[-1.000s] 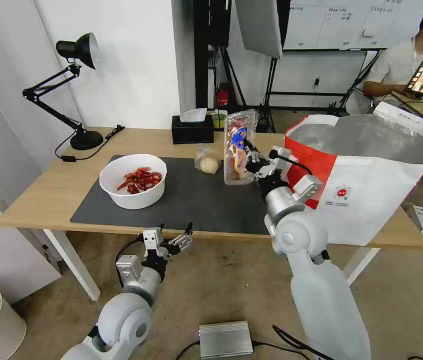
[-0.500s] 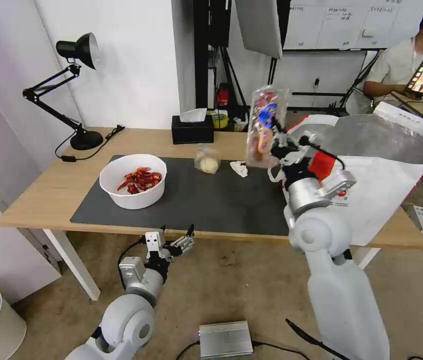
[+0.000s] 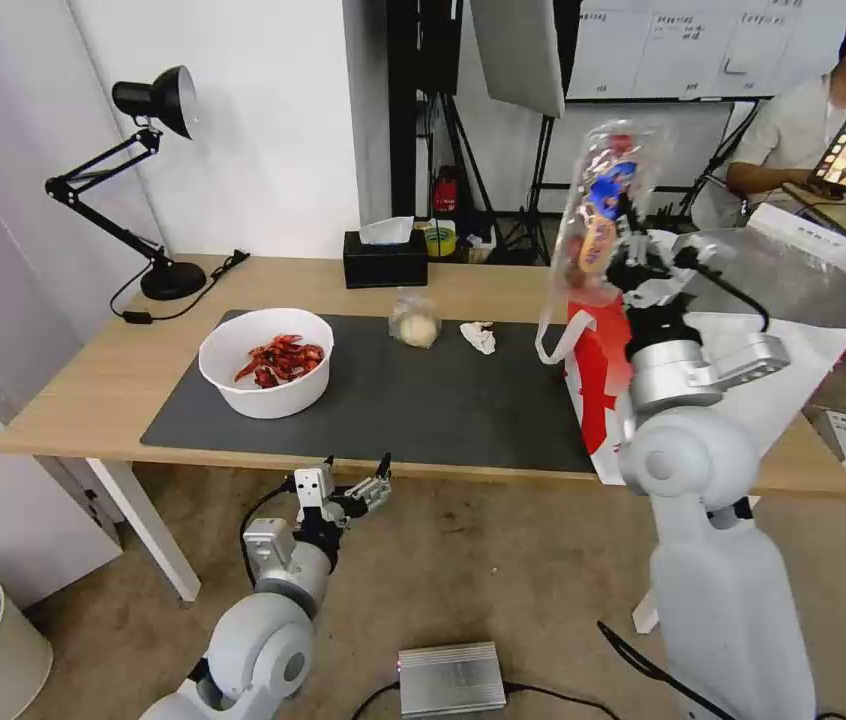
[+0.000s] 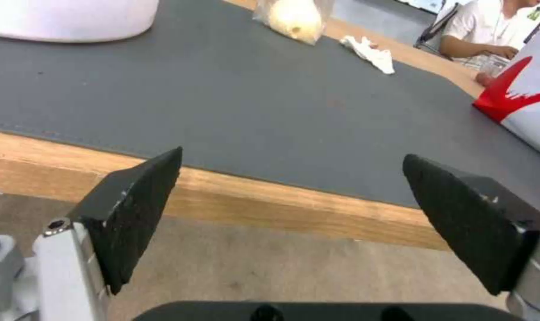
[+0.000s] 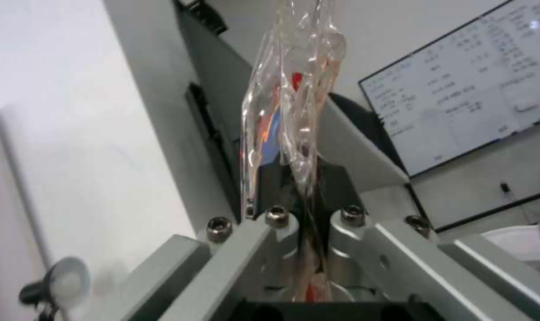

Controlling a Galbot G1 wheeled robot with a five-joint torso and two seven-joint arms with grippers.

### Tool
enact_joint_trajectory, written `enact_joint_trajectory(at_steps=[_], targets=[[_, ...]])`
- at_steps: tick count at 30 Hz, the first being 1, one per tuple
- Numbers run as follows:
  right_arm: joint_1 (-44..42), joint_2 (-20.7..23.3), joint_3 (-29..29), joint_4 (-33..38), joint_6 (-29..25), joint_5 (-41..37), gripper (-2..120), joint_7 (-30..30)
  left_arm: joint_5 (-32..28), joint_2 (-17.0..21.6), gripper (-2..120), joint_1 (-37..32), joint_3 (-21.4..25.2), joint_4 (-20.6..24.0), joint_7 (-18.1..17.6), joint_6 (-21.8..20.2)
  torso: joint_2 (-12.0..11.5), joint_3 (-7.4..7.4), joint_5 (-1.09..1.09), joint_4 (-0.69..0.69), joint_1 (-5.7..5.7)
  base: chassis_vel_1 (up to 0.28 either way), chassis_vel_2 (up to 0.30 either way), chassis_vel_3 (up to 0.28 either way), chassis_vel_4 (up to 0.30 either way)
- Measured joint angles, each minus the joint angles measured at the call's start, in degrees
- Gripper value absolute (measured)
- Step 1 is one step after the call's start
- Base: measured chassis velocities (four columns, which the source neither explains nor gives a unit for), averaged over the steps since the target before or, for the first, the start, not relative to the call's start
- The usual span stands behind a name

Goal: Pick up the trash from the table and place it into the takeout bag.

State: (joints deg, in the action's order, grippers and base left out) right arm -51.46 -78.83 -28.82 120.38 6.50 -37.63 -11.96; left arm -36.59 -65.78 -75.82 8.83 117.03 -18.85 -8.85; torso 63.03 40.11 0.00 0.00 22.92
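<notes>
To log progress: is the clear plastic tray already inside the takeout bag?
No, the right gripper holds the clear tray above the takeout bag.

Right arm raised upright past tabletop's right front edge, right pincer (image 3: 633, 262) pointing up, clamped on clear plastic tray (image 3: 598, 205). Left arm low below front edge, left pincer (image 3: 348, 484) spread wide, empty.

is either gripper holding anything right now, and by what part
The right gripper is shut on the clear plastic tray, pinching its right long side. The left gripper is open, holding nothing.
</notes>
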Motion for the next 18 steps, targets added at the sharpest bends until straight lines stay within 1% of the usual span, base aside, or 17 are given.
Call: enact_joint_trajectory(at_steps=[10,18], targets=[[0.0,0.44,-3.8,-1.15,-1.61,-1.27,1,-1.91,-0.04,-0.14,100,-0.05,-0.19,-0.41,-0.02,0.12,0.0,0.0,0.0,0.0,0.0,0.0,0.0,0.0,0.0],[-0.2,0.47,-5.09,-1.96,-1.81,-2.79,1,-3.77,-0.07,-0.34,100,0.19,-0.43,-0.55,-0.02,0.14,0.0,0.0,0.0,0.0,0.0,0.0,0.0,0.0,0.0]])
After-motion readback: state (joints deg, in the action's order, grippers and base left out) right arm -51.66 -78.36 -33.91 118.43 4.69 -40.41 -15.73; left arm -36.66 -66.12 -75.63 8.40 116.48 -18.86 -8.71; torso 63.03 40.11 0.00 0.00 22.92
